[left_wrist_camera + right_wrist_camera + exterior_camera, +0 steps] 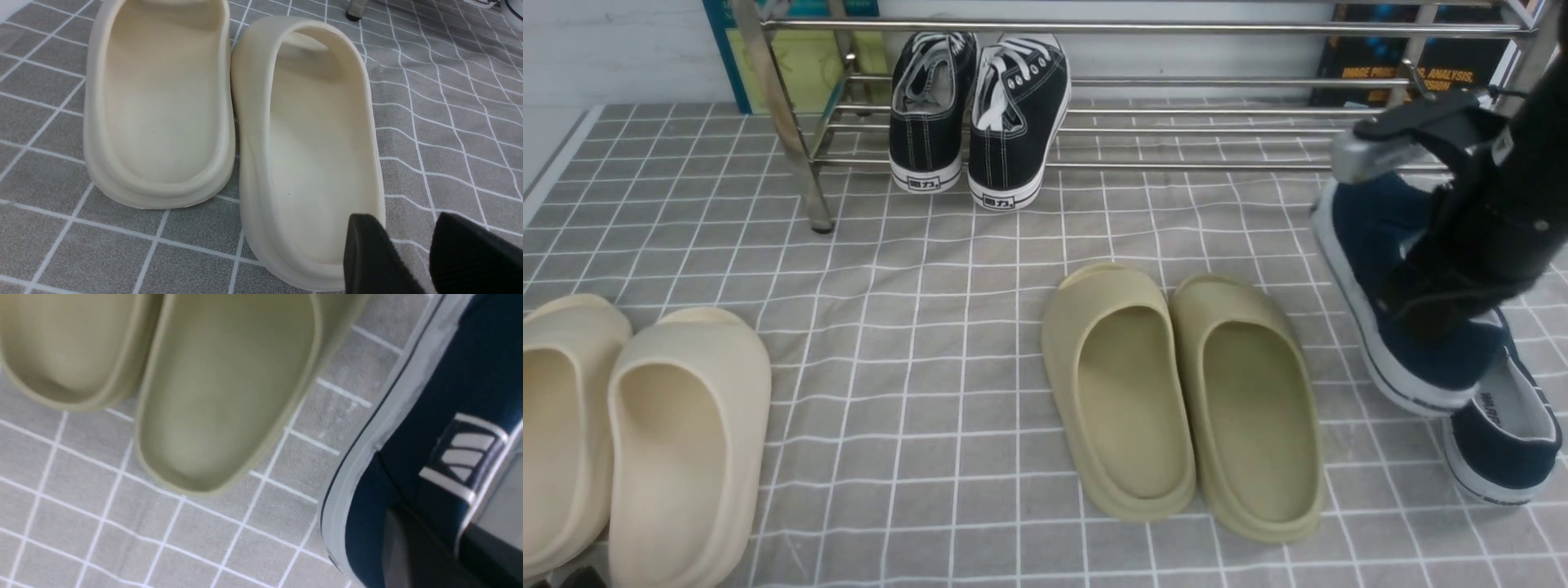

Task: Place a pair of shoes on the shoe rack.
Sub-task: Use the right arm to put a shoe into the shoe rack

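Under the right gripper [1425, 306], 1 navy shoe [1372, 237] sits tilted. Its white sole faces the olive slides [1184, 392] on the gripper's left, and its toe points at the rack [1176, 28] ahead. The fingers are pinched on the soft canvas wall by the heel opening. The second shoe [1507, 429] lies on the cloth [915, 327] just behind and below the gripper, seemingly touching the held shoe's heel. I cannot tell whether that heel is clear of it.

The hold looks risky because it grips a thin, floppy edge far from the shoe's middle, so the shoe could swing or slide out during the carry. A low heel could drag the second shoe along. A drooping toe could catch the rack's front bar, or knock the black sneakers [976, 114] if the path drifts left.

The right arm comes in from the right edge, its forearm slanting down and its wrist tipped over the shoe. The left gripper [404, 232] hovers low at the heel end of the cream slides [163, 102], fingers spread and holding nothing.
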Controlling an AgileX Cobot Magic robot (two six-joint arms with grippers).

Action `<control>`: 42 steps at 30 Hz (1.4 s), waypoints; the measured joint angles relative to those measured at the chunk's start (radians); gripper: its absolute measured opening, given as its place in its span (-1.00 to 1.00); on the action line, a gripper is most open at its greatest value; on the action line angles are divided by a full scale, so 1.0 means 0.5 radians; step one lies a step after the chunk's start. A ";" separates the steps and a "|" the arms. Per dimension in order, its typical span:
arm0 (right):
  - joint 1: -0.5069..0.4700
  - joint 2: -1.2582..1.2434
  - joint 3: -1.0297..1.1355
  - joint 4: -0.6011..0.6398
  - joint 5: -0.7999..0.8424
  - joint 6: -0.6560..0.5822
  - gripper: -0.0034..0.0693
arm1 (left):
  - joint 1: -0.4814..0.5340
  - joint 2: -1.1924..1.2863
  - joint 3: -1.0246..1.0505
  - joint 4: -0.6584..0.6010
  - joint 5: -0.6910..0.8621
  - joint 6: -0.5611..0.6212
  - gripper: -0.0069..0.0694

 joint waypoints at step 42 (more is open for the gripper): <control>0.000 0.844 -0.802 -0.117 -0.680 -0.386 -0.77 | 0.000 0.000 0.000 0.000 0.000 0.000 -0.19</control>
